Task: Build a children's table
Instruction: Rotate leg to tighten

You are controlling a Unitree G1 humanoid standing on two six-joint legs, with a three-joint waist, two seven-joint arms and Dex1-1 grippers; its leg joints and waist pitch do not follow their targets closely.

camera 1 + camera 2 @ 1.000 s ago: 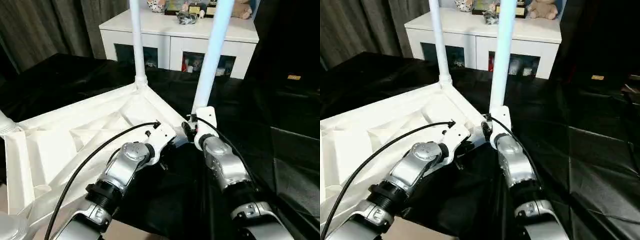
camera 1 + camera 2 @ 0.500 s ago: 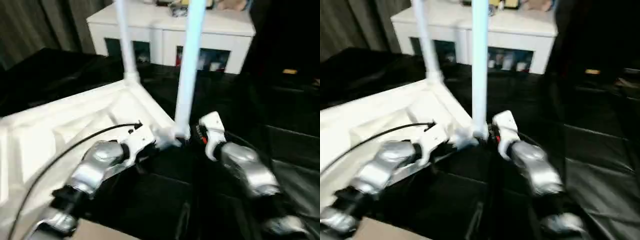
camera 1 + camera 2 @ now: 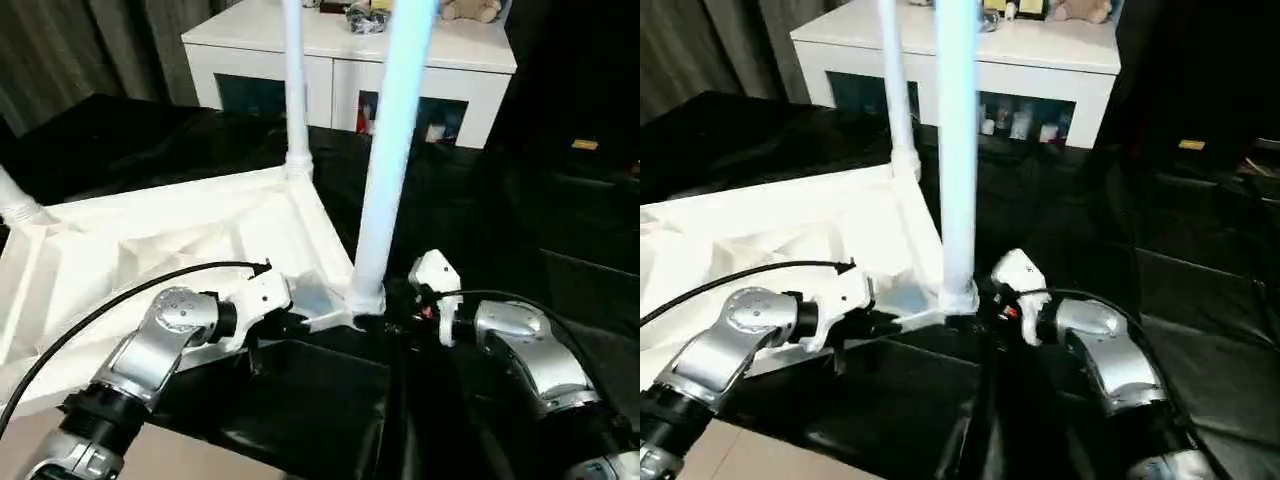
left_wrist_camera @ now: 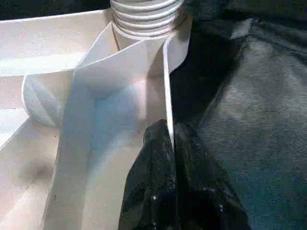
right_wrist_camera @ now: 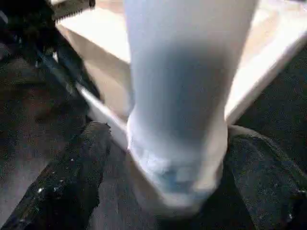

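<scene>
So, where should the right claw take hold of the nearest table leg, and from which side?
Probably low on the leg, just above its socket at the tabletop corner, coming level from the robot's right. The leg stands upright and round, and the right claw already has its open fingers either side of the base.

Upside-down children's table [image 3: 150,250] sits between the grippers: left gripper [image 4: 170,139] pinches its rim, nearest leg [image 5: 182,120] stands between the right gripper [image 5: 165,191] jaws, cabinet [image 3: 345,60] behind.
</scene>
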